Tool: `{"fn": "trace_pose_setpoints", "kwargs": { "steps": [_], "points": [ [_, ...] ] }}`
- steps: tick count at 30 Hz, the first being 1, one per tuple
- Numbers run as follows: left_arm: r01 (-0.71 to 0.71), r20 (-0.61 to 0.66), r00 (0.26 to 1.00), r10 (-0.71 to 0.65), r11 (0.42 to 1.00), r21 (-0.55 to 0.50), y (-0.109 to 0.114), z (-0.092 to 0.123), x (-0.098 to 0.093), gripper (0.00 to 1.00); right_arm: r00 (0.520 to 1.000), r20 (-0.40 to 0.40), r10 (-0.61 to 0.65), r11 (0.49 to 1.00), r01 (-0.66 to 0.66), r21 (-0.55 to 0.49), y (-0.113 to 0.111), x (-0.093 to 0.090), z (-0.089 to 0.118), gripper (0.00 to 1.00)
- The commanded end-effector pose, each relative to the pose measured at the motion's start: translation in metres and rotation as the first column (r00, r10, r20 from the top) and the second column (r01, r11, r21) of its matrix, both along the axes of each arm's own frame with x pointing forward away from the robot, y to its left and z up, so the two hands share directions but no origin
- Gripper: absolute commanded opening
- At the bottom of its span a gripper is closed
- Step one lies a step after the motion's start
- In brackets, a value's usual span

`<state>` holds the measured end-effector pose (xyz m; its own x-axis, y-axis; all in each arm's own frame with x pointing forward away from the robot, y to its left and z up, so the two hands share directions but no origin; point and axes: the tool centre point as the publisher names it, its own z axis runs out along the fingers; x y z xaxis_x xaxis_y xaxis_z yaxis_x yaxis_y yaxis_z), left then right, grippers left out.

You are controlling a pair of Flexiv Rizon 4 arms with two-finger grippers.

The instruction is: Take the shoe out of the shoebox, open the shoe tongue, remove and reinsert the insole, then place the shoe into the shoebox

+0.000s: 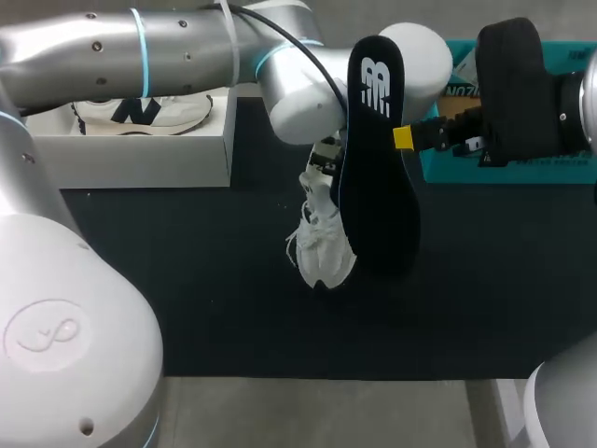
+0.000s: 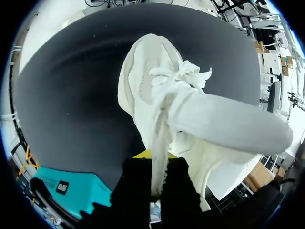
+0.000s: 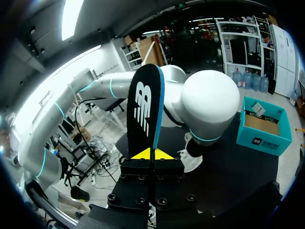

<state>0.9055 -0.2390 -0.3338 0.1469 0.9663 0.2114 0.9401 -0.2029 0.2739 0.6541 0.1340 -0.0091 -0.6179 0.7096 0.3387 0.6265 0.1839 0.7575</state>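
Right pincer (image 3: 152, 153) is pinching the dark insole (image 1: 378, 159) by one long edge and holding it upright above the black surface (image 1: 187, 280). Left pincer (image 2: 158, 164) is pressing together on a thin strip of the white shoe (image 2: 157, 90). This is probably the tongue by the laces, though the fingers are hiding the contact. The shoe is resting on the black surface with its toe pointing away from the pincer, just beside the insole and well apart from the white shoebox (image 1: 140, 154).

Risks, judged from this pose:
- The insole is being gripped on a narrow edge only. Any push against the shoe's mouth is likely to pivot it in the grip or fold it.
- The shoe is held only by soft fabric, so an insertion force may be pushing it aside or pulling it free.
- Laces (image 2: 190, 76) are bunching over the opening and could be catching the insole's tip.
- The two arms are working very close together, so a collision is possible.
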Motion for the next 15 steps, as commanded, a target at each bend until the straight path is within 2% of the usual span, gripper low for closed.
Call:
{"fn": "trace_pose_setpoints", "kwargs": {
  "steps": [1,15],
  "points": [
    [-0.035,-0.007,0.999,0.035,0.999,0.023,-0.011,0.002,0.002,0.00,1.000,0.009,-0.011,1.000,0.011,0.002,0.005,-0.007,-0.003,0.00],
    [-0.113,-0.048,0.992,0.115,0.993,0.043,-0.025,-0.014,0.018,0.00,1.000,0.009,-0.011,1.000,0.011,0.002,0.005,-0.007,-0.003,0.00]
  ]
}}
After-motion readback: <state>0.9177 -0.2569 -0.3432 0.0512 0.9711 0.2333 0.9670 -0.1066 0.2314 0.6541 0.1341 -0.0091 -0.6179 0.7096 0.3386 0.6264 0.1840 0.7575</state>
